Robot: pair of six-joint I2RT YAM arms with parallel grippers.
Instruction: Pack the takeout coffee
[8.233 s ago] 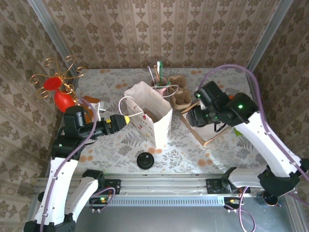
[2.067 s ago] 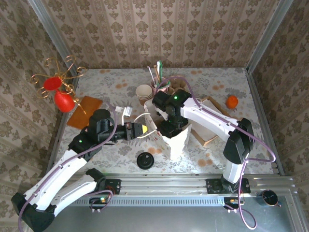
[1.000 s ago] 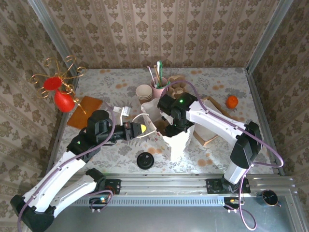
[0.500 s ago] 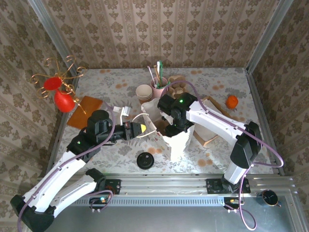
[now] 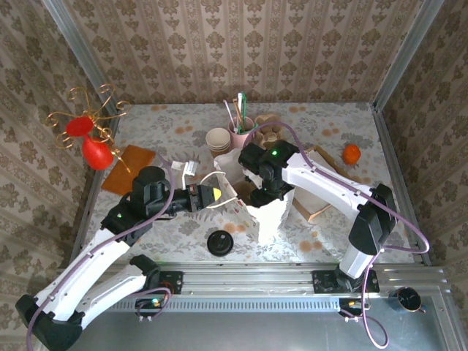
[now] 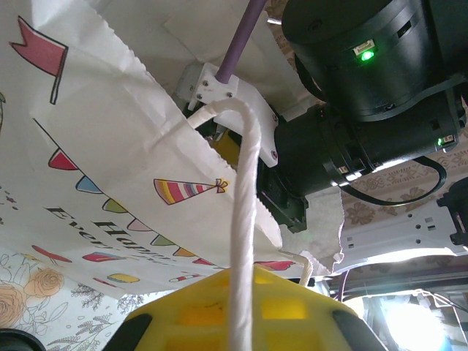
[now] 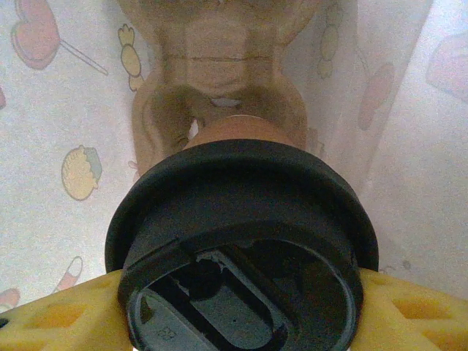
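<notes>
From up above, the left pincer (image 5: 210,195) is pinched shut on the rope handle (image 5: 212,177) of the white paper bag (image 5: 265,219). It holds that side of the bag open. The right arm (image 5: 314,179) dips down into the bag's open top. A loose black lid (image 5: 219,241) lies on the tabletop (image 5: 175,131), on the near side of the left pincer. Some beige cups (image 5: 218,139) with no lids stand on its far side.

The left wrist camera looks along the rope handle (image 6: 245,190). It rises from the left pincer (image 6: 234,322) and bends over to the bag's edge (image 6: 110,139).

In the right wrist camera, the right pincer (image 7: 238,285) grips the takeout coffee (image 7: 241,212). One of the yellow fingers (image 7: 51,314) is on each side of its black top. The cup stands up straight, right between them. Its long side points down, away from the pincer, deep inside the bag.

The right arm has the cup, and the left one only helps. I think letting go comes next. But the cup's top hides its bottom, so I cannot tell if it rests on the bag's floor.
</notes>
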